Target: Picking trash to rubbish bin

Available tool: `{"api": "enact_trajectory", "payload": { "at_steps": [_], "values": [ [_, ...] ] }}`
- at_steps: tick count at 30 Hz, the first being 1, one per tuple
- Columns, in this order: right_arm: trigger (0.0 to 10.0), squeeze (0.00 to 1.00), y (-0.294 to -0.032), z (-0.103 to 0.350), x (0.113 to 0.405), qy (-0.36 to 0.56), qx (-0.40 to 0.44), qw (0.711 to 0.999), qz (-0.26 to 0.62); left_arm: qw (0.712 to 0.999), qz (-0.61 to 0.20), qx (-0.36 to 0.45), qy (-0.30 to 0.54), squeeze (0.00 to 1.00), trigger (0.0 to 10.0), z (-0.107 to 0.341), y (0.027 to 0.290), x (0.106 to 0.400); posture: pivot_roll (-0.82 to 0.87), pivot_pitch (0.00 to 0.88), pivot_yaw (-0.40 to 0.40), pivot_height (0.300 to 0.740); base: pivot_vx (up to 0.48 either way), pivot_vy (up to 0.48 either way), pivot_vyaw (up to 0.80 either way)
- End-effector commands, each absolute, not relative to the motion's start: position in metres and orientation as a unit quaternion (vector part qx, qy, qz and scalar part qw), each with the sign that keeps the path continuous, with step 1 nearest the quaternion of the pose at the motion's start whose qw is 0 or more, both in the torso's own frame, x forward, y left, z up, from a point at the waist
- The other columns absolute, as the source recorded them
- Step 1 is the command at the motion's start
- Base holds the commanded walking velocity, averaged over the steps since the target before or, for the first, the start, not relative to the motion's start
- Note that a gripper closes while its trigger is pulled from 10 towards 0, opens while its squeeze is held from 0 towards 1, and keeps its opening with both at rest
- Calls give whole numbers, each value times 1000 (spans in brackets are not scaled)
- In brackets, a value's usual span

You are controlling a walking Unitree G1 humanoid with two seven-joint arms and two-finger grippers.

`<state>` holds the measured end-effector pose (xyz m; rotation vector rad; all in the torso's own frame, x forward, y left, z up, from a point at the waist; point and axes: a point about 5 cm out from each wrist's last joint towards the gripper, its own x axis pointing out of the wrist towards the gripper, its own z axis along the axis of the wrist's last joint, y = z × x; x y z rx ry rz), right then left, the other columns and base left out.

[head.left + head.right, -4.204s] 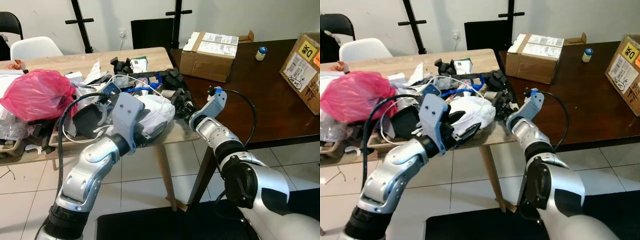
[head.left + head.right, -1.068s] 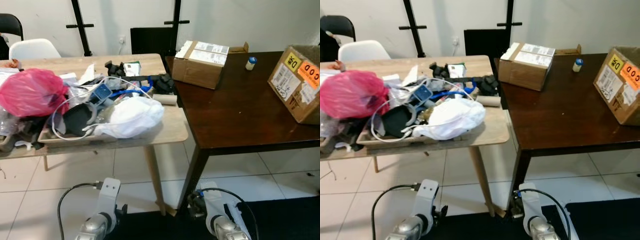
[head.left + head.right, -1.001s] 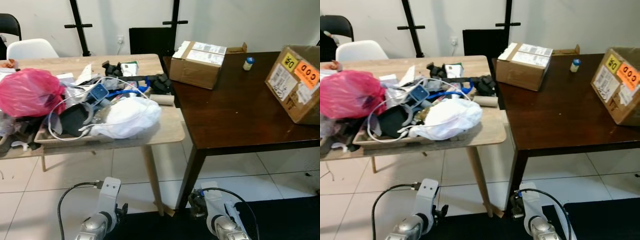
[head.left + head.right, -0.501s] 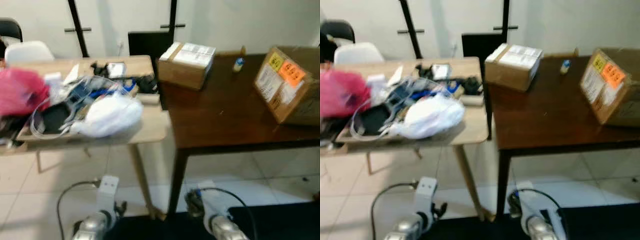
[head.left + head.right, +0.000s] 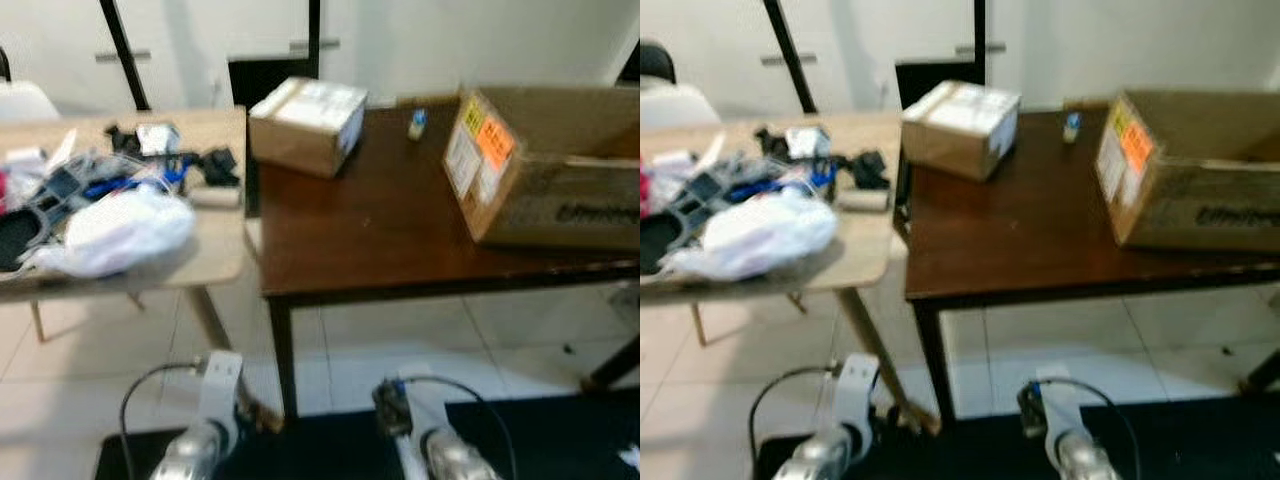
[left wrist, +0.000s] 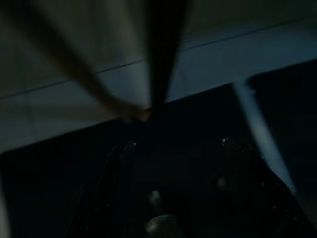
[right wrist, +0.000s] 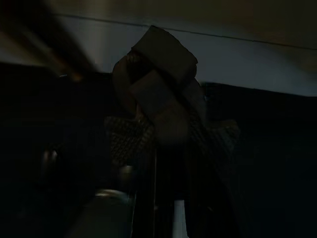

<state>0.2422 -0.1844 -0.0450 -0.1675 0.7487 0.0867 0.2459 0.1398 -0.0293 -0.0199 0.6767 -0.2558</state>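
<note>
One dark, folded scrap of trash sits pinched between the fingers of my right tool, which hangs low by the floor; the wrist view there is dim and I can make out little else of the piece. My left tool hangs low too, fingers spread wide with nothing between them, over pale tiles and a black mat. Ahead I see a dark wooden desk carrying a small taped box, a little bottle and a big open carton. Butting against it on the left stands a light wooden desk heaped with clutter, a white plastic bag foremost. White wall behind, blurred throughout.
</note>
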Motion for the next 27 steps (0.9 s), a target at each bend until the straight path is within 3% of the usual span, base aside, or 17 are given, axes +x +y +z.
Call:
{"api": "enact_trajectory", "payload": {
  "at_steps": [1,27],
  "values": [
    [10000,0,-179,-47,240,368,-76,925,46,934,-118,-9,338,0,10000,-32,144,243,-28,90,3,740,0,-439,0],
    [10000,0,-178,-46,243,365,-73,927,47,935,-121,-10,334,0,10000,-31,145,246,-31,86,11,740,0,-412,0]
  ]
}}
